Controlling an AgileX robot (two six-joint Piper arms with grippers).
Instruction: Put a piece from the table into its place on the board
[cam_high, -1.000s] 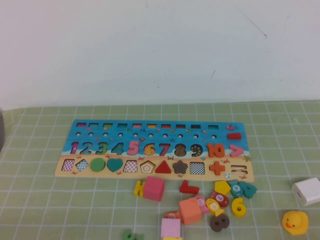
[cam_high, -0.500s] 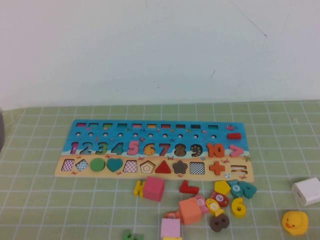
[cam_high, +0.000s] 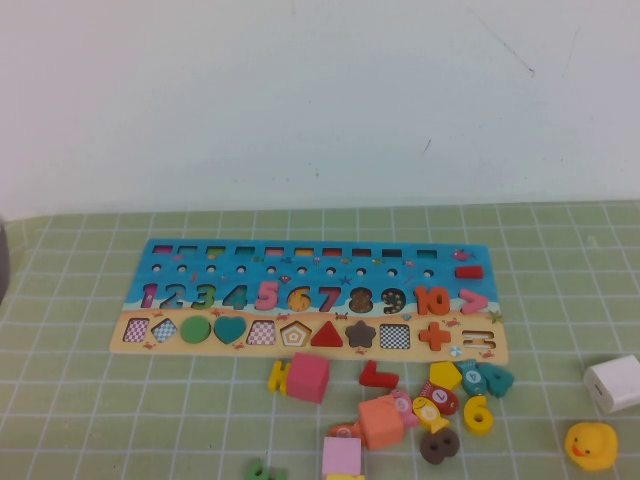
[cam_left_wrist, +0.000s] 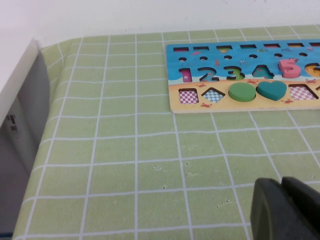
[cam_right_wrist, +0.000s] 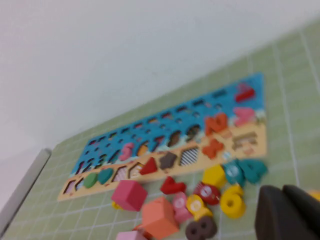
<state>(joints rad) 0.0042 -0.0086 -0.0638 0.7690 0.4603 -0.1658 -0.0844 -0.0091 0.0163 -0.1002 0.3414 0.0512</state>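
1. Nothing on the table has shifted in the last second; both arms are out of the high view, so I judge the task not yet started.
2. Board (cam_high: 350, 262): it lies lengthwise across the middle of the table. Its 6 slot (cam_high: 299, 298) sits between the pink 5 and the 7 and looks unfilled, showing an orange floor.
3. Left gripper (cam_left_wrist: 282, 182): it hangs over bare cloth off the board's left end, fingers pressed together, holding nothing. The loose pieces do not show in its camera at all.
4. Right gripper (cam_right_wrist: 282, 190): it is also pressed together and empty. It hovers on the near right side of the table, looking over the loose pile toward the board.
5. Piece (cam_high: 479, 413): the yellow 6 lies flat on the cloth at the right edge of the pile, near the board's right end.
   - It sits just below the teal numerals and beside the yellow-and-red round pieces, well apart from the duck (cam_high: 590, 445).
   - Its long axis runs roughly from the near edge toward the board, slightly tilted.
   - In the right wrist view it lies just ahead of the fingers, so I judge the right arm nearer.
   - The gripper must open first; then the slot lies well to the left.
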